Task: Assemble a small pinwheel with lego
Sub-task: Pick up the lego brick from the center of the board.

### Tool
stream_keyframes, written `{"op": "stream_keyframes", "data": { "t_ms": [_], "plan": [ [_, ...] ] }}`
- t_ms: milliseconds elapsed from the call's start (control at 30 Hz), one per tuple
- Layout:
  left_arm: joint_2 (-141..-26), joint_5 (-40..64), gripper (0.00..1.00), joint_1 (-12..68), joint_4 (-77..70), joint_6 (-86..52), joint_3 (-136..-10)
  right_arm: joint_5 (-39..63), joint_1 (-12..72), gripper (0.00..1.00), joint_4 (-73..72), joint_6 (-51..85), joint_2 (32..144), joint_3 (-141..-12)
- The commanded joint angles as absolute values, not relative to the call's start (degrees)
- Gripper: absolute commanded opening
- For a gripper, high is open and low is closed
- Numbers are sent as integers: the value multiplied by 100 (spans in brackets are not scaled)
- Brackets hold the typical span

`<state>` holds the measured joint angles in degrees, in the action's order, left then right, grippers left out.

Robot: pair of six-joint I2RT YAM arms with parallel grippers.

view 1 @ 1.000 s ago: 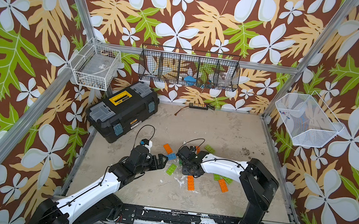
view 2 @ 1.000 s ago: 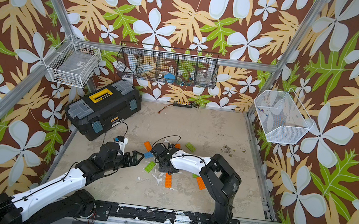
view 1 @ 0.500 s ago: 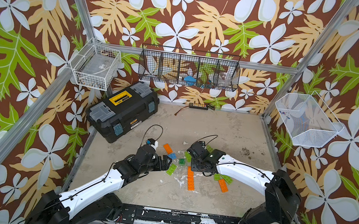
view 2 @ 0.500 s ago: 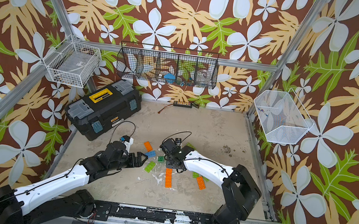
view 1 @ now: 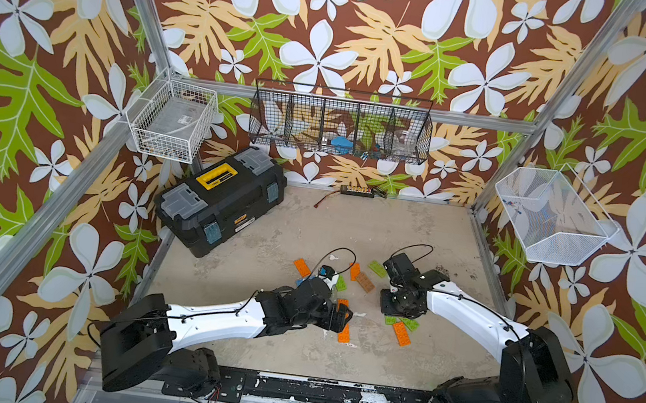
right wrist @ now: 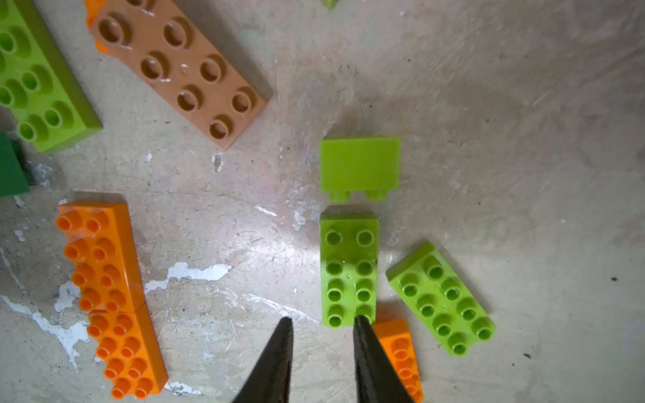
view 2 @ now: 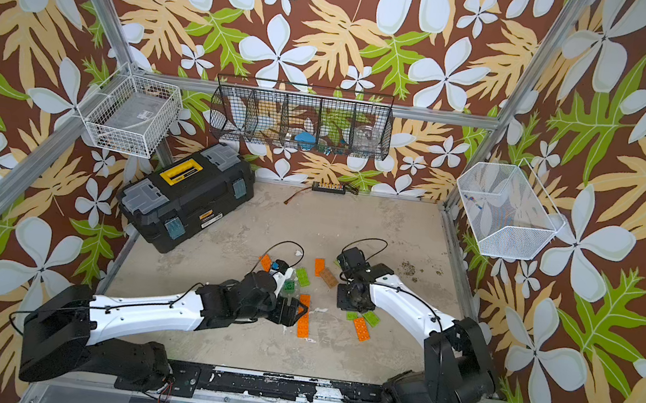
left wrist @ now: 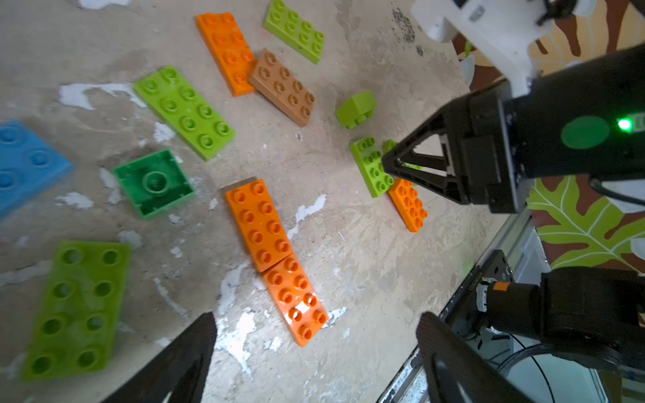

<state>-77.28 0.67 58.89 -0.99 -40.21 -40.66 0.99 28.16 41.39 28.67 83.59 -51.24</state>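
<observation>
The right gripper (right wrist: 323, 324) has its jaws a narrow way apart and empty; one fingertip (right wrist: 366, 345) lies over the near corner of a narrow lime green studded plastic plate (right wrist: 349, 268) and the other over bare table, so the plate is not straddled; whether the tip touches it cannot be told. The left gripper (left wrist: 316, 317) is released, jaws spread wide and empty, above a pair of orange studded plates (left wrist: 275, 258) laid end to end; whether the two are joined cannot be told. Outward from the right gripper are a second lime green plate (right wrist: 441, 296), askew and just beside the narrow one; an orange plate (right wrist: 401, 349) partly under the finger; a small lime green brick (right wrist: 359, 164) tipped on its side; and a tan-brown studded plate (right wrist: 178, 73) further off. Outward from the left gripper are a dark green square brick (left wrist: 153, 183), hollow side up; two broader lime green plates (left wrist: 183, 111) (left wrist: 76, 307); and a blue plate (left wrist: 24, 160) at the edge of view. In both top views the lego (view 1: 364, 281) lies loose on the scuffed grey tabletop (view 1: 311, 218) between the arms, with no pinwheel begun. Judgement: the pieces are light, rigid and glossy; they will not deform or break under grip, but may skid on the table or pivot between the pads; lying flat, they offer only low side walls. Each should be taken across its short width, on the smooth long sides near mid-length, with the jaws squared to it first; a hold on a corner would likely twist it.
</observation>
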Motion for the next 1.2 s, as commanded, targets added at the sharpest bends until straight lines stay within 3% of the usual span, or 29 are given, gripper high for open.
{"op": "stream_keyframes", "data": {
  "t_ms": [0, 1167],
  "plan": [
    [-7886, 22, 92, 6001, -290, -4025, -4179, 463, 2751, 31, 4243, 2381, 8509, -5183],
    [-8135, -81, 92, 6003, -104, -3951, -4385, 143, 2654, 19, 4144, 2345, 9289, -5154]
  ]
}}
